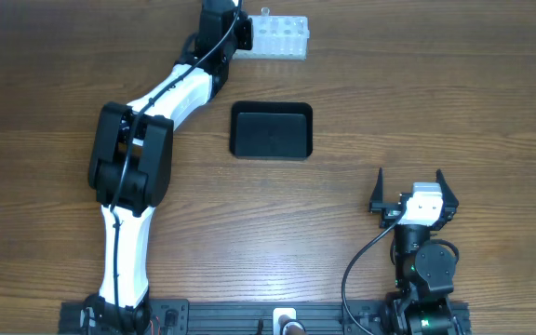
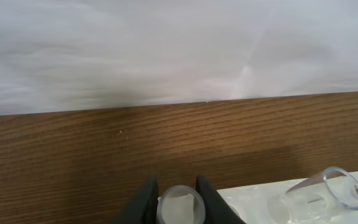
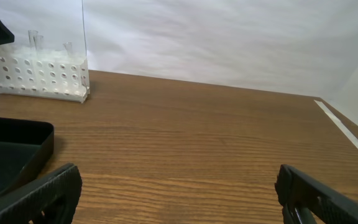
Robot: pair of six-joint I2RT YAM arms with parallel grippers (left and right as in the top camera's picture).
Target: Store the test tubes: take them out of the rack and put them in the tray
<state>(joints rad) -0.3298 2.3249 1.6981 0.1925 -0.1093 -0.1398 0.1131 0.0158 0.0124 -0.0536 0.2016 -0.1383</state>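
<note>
The left gripper sits at the end of the rack, its fingers narrowed snugly onto the rim of a tube that stands in its hole. A second tube leans further along the rack. This looks like the pulling-out step. Next it needs a straight lift, then a carry to the tray near the rack. The right gripper waits wide open, well away from the rack.

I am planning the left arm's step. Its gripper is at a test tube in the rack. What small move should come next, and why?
Probably lift straight up. The left gripper seems shut on a test tube standing in the white rack, and the black tray is empty, so the tube must clear its hole first.
</note>
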